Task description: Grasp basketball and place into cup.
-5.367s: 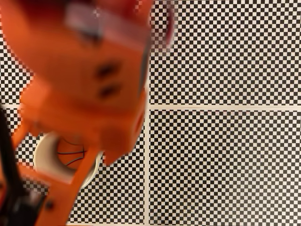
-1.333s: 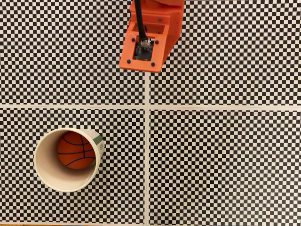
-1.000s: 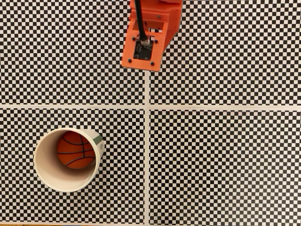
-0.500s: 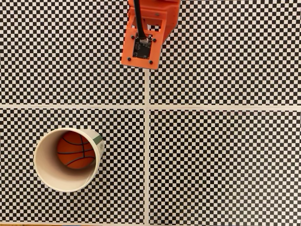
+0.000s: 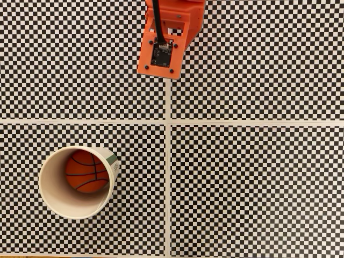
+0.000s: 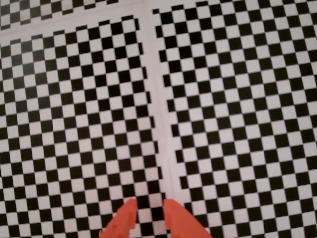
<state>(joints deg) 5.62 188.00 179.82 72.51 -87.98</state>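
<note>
Basketball (image 5: 86,171) sits inside the cup (image 5: 49,198), lower left of the fixed view (checkered counter (image 5: 252,183)); orange arm (image 5: 167,40) at top centre, well apart. Wrist view: tool (image 6: 147,208) tips slightly parted, holding nothing, above the checkered counter.

Robotics test bench or lab setup
The table (image 5: 258,64) is covered edge to edge with black-and-white checkerboard sheets, pale seams between them, like camera-calibration patterns; an orange printed arm (image 5: 169,37) stands over it.
</note>
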